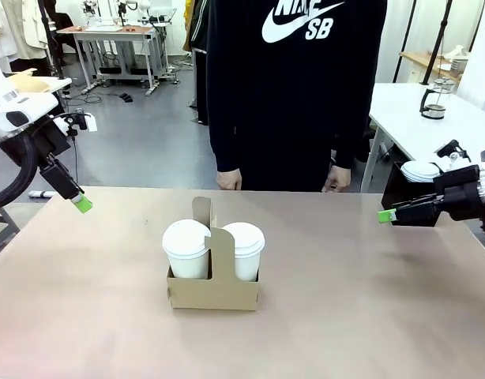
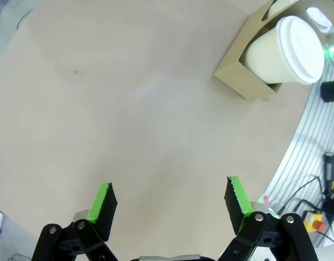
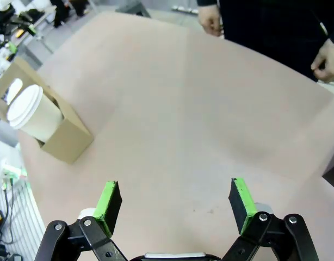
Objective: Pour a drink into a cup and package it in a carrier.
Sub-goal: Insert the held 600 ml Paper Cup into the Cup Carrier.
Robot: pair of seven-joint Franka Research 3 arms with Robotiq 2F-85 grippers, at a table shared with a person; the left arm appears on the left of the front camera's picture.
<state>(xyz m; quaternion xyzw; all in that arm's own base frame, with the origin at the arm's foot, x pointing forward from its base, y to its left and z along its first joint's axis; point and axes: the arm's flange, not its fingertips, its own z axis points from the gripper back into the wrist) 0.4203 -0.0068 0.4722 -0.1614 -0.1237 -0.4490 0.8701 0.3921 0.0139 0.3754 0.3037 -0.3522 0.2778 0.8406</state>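
Note:
The brown cardboard carrier point(image 1: 212, 290) stands mid-table with its handle tab upright. Two white paper cups with white lids sit in its holes, one on the left point(image 1: 186, 249) and one on the right point(image 1: 244, 250). My left gripper point(image 1: 83, 204) hovers open over the far left of the table, well away from the carrier. In the left wrist view this gripper point(image 2: 171, 200) is empty, with the carrier point(image 2: 240, 81) and a lidded cup point(image 2: 284, 51) at top right. My right gripper point(image 1: 387, 215) hangs open at the far right. In its wrist view, the gripper point(image 3: 175, 200) holds nothing, and the carrier point(image 3: 66, 142) and a cup point(image 3: 33, 111) are at left.
A person stands at the far edge with both hands point(image 1: 228, 180) point(image 1: 335, 180) hanging down. A black box point(image 1: 396, 193) and a stack of white lids point(image 1: 420, 170) sit by my right gripper. A glass jug point(image 1: 434, 101) stands on a white table behind.

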